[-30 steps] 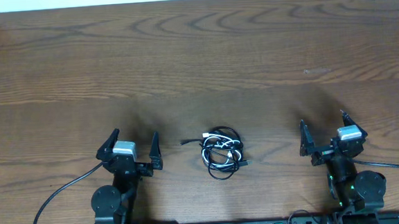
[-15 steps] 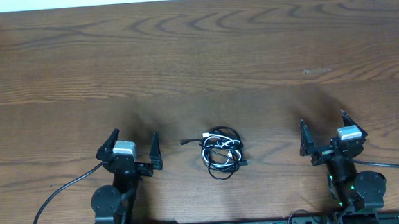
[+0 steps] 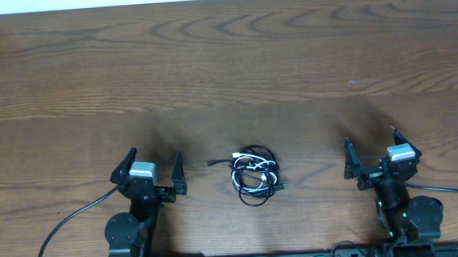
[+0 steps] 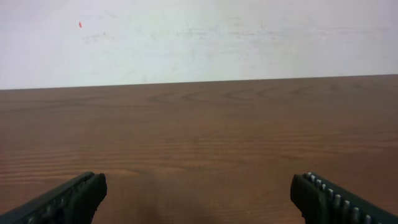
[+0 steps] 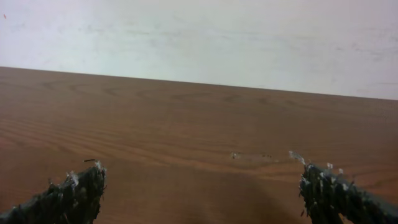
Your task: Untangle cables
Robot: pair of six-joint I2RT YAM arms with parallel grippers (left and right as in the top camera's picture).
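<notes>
Wood table [image 3: 225,57]: cables [image 3: 254,175] bundled between left tool [image 3: 154,155], right tool [image 3: 370,137], untouched.

No change can be made out between the earlier overhead views and now. The cables [image 3: 254,175] at lower centre, the left tool [image 3: 155,154] at lower left and the right tool [image 3: 370,136] at lower right are found exactly where they were.

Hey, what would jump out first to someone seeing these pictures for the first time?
A small knot of cables, mostly black with one white strand, lies on the dark wooden table, close to the robot's side. The left hand and the right hand flank it, both open, empty and well apart from the tangle.
</notes>
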